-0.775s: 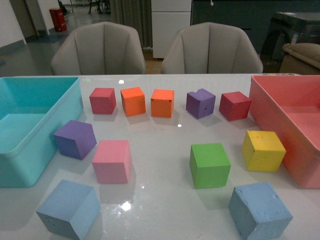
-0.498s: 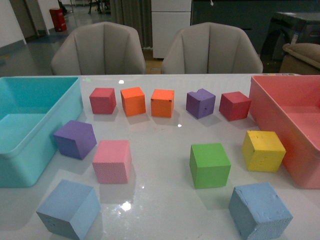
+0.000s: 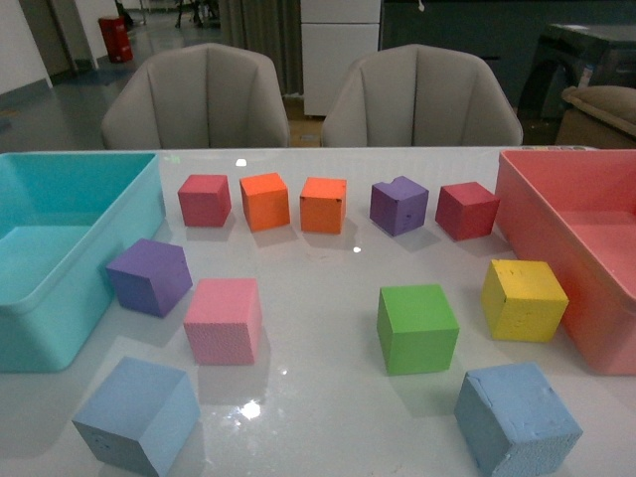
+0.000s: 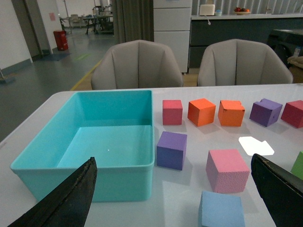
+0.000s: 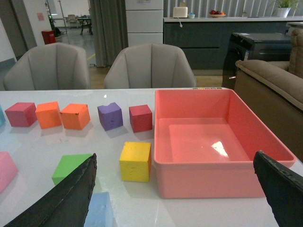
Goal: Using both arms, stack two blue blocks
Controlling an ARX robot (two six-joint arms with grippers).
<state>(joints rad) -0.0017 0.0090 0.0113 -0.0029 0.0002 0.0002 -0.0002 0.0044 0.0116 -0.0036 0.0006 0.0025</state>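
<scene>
11 cubes, 2 bins, 2 grippers, nothing gripped.
Blue ×2: left blue block (image 3: 137, 414) at the near table (image 3: 318, 298) edge in front of the pink cube (image 3: 223, 319), right blue block (image 3: 517, 415) at the near edge in front of the green cube (image 3: 416, 327). They sit well apart, unstacked. Also 2 purple cubes (image 3: 149, 276) (image 3: 398, 206), 2 red cubes (image 3: 205, 200) (image 3: 466, 210), 2 orange cubes (image 3: 264, 201) (image 3: 323, 205), 1 yellow cube (image 3: 523, 299). Teal bin (image 3: 60, 328) on the left, salmon-pink bin (image 3: 556, 248) on the right. Left gripper (image 4: 173, 163) and right gripper (image 5: 175, 158): jaws wide, holding nothing.
</scene>
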